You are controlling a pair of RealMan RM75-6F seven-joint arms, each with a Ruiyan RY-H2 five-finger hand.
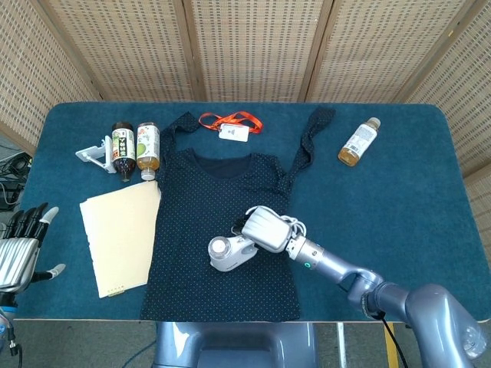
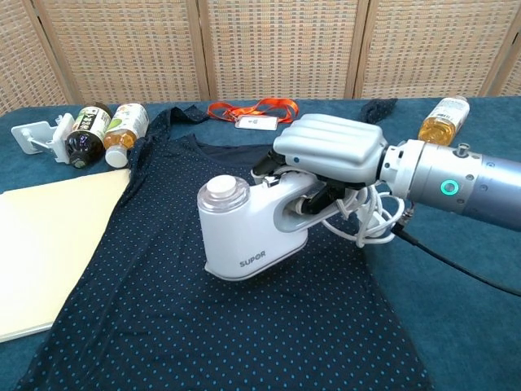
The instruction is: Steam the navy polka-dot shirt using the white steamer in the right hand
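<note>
The navy polka-dot shirt (image 1: 201,215) (image 2: 146,244) lies flat on the blue table, collar toward the back. My right hand (image 1: 265,228) (image 2: 330,152) grips the handle of the white steamer (image 1: 228,253) (image 2: 248,232), which sits low over the shirt's middle, its base close to the fabric. A white cord loops under the hand. My left hand (image 1: 21,249) hangs off the table's left edge, fingers spread and holding nothing; the chest view does not show it.
Two drink bottles (image 1: 134,146) (image 2: 106,126) and a white clip (image 1: 93,153) lie at the back left. A cream folder (image 1: 119,234) lies left of the shirt. An orange lanyard with badge (image 1: 230,125) sits behind the collar. Another bottle (image 1: 358,142) (image 2: 444,122) lies back right.
</note>
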